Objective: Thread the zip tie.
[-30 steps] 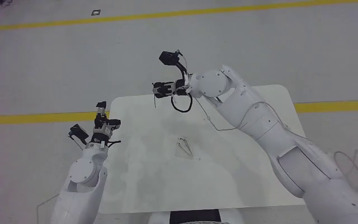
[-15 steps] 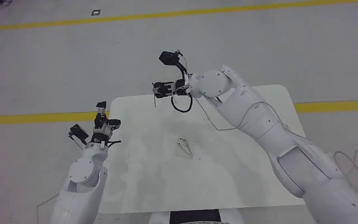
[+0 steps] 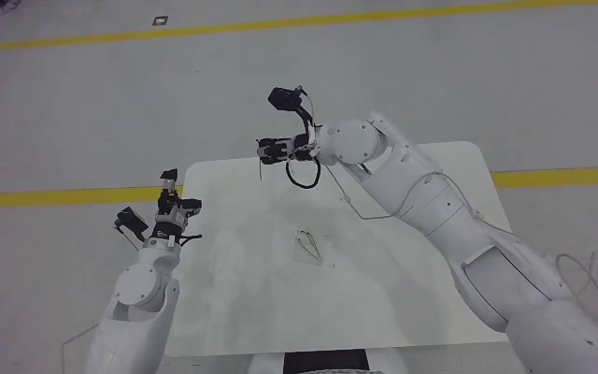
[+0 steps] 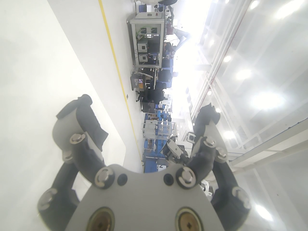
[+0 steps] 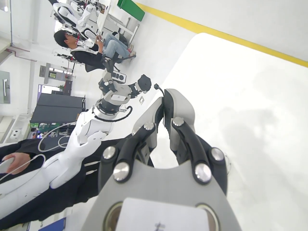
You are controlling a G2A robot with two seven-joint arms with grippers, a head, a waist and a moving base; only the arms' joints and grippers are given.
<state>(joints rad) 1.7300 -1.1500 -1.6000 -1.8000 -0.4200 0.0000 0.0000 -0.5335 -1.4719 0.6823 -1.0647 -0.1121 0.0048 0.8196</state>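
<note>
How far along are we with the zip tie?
Done: the right hand is shut on the black zip tie. In hand: it holds the tie up near the table's far edge; the left hand is open, empty. Left: the threading itself; no loop shows yet.

The top camera looks steeply down from above the arms onto the table (image 3: 374,280). Each wrist camera sits close behind its own fingers. The left gripper (image 4: 146,104) camera faces past the table's edge into the room, and the right gripper (image 5: 164,97) camera faces left across the table. All three views share the table.
</note>
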